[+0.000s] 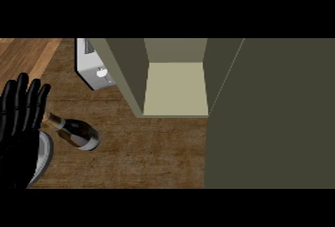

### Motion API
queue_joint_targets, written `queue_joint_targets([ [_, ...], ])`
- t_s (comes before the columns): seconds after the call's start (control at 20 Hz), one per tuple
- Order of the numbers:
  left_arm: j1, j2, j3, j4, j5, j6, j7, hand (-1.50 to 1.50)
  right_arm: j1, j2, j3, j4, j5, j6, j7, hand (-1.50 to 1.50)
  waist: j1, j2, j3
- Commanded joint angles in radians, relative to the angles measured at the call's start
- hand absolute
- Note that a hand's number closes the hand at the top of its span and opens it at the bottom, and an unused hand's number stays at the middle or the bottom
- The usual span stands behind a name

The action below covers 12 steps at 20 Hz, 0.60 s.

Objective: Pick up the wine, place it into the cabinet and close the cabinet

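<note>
Counter [150,155]: wine [74,131] neck behind L hand [20,128].

One hand [20,128] shows, at the view's left edge: glossy black all over, with long slender fingers [25,95] that catch pale streaks of light along their lengths. A curved light-grey plate rim shows beside its palm.

No legible text or labels
</note>
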Motion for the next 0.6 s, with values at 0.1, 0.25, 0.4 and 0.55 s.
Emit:
queue_joint_targets([
  [0.1, -0.061, 0.107, 0.161, 0.073, 0.182, -0.143, -0.056, -1.50, 0.076, -0.003, 0.011, -0.110, 0.016, 0.000, 0.048, -1.50, -0.014, 0.025, -0.017],
  [0.25, -0.074, 0.201, 0.274, 0.134, 0.336, -0.277, -0.112, -1.50, 0.135, -0.015, -0.016, -0.146, 0.035, -0.003, 0.027, -1.50, -0.017, 0.025, -0.017],
  [0.4, -0.044, 0.164, 0.212, 0.145, 0.485, -0.286, 0.094, -1.50, 0.161, 0.012, 0.115, -0.197, -0.110, 0.075, 0.158, -1.50, -0.015, 0.022, -0.017],
  [0.55, -0.101, 0.207, 0.259, 0.160, 0.583, -0.287, 0.174, -1.50, 0.198, 0.032, 0.205, -0.343, -0.056, 0.021, 0.284, -1.50, -0.016, 0.023, -0.017],
])
